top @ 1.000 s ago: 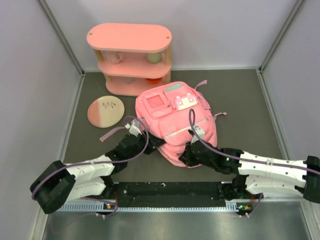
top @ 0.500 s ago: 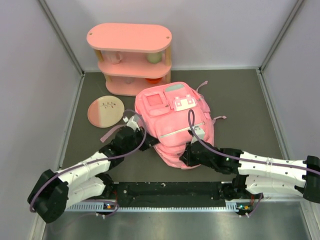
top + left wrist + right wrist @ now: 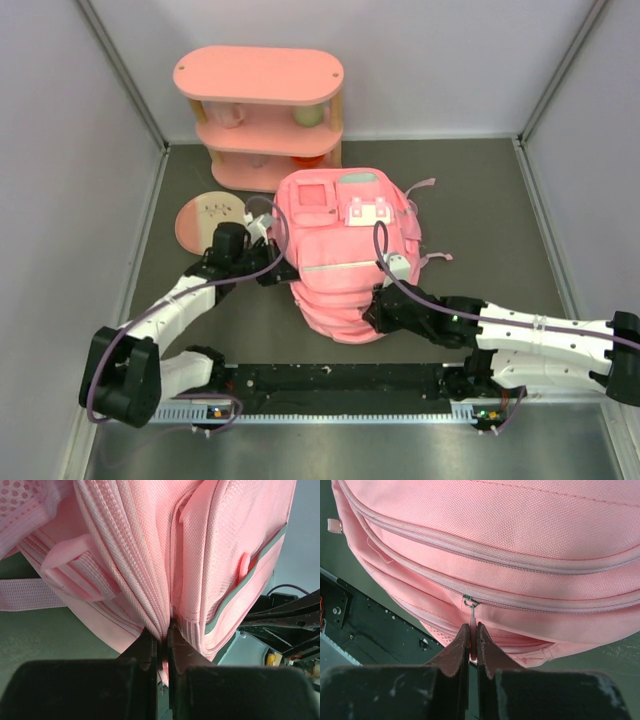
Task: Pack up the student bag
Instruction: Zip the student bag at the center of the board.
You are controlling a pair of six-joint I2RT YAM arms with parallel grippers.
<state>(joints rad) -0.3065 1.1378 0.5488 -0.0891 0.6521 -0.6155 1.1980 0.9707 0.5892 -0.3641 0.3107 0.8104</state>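
Observation:
The student bag point(image 3: 345, 250), a soft pink backpack with a white buckle flap, lies face up in the middle of the table. My left gripper point(image 3: 281, 272) is at its left side. In the left wrist view that gripper point(image 3: 161, 641) is shut on a fold of the bag's point(image 3: 225, 555) ribbed side fabric by a zip seam. My right gripper point(image 3: 378, 306) is at the bag's near end. There the right gripper point(image 3: 472, 631) is shut on the pink zip pull point(image 3: 471, 621), which hangs from a closed zip on the bag point(image 3: 520, 530).
A pink three-tier shelf point(image 3: 260, 115) holding cups stands at the back left. A round pink and beige plate point(image 3: 203, 218) lies just behind my left wrist. Grey walls close in both sides. A black rail point(image 3: 330, 380) runs along the near edge.
My left arm moved a little to the left at the bag's left side and its jaws shut on the fabric. The bag shifted a little to the left. The right gripper stayed put.

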